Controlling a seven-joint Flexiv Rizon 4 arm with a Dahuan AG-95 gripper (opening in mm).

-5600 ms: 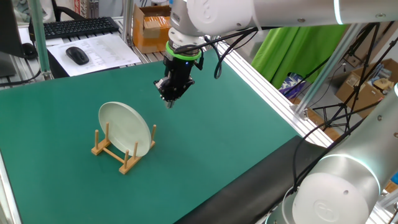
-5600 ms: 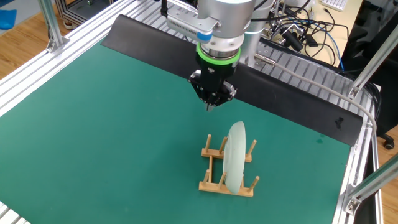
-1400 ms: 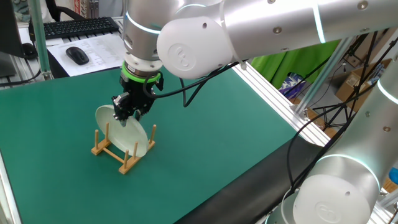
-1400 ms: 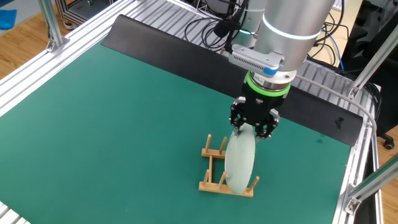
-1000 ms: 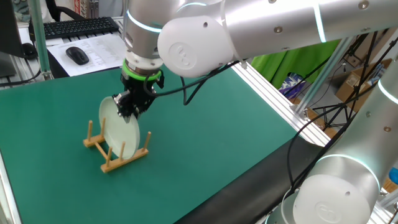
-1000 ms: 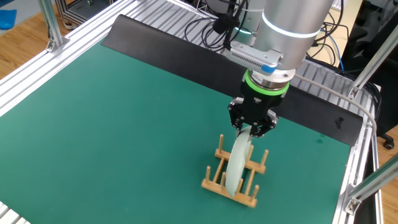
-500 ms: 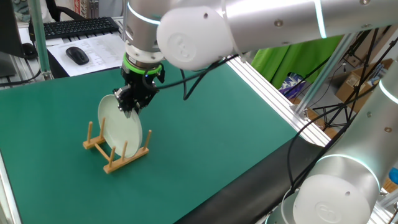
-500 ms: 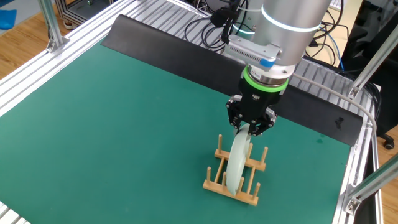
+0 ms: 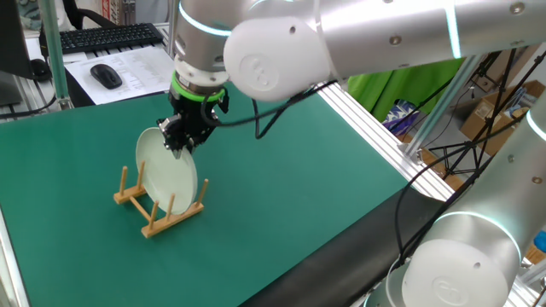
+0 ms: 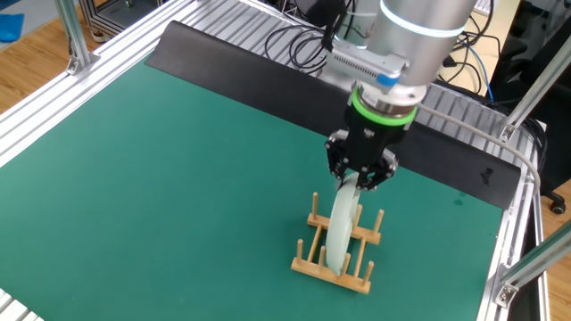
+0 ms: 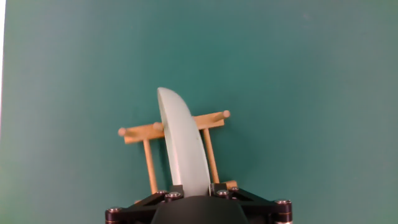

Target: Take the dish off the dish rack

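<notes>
Now, near to far. Rack (image 9: pixel 159 209) sits on the green table (image 9: pixel 281 196), nearest the camera in the one fixed view; dish (image 9: pixel 169 173) stands on edge between the pegs, lower rim low among them, whether resting on the rails I cannot tell. Gripper (image 9: pixel 182 141) points down at the dish's top rim, fingers pinching that rim. Hand view agrees: dish (image 11: pixel 181 146) runs edge-on from the fingers' base out over the rack (image 11: pixel 171 129). In the other fixed view the gripper (image 10: pixel 357 185) is on top of the dish (image 10: pixel 342 229), rack (image 10: pixel 339 251) below. Keyboard (image 9: pixel 101 36) and mouse (image 9: pixel 107 76) lie beyond, off the mat.

Risks, as judged:
- Grip is on a thin rim only; the dish could pivot or slip out if swung sideways.
- Lower rim is not clear of the pegs; any sideways move before it clears would catch a peg and drag or tip the light rack.
- A tilted lift could wedge the dish between pegs.

Against earlier frames: at the earliest one the gripper hung clear of the dish; it has since come down and closed on the rim. The rack has turned on the table. Over the last half second the dish looks barely raised, if at all.
</notes>
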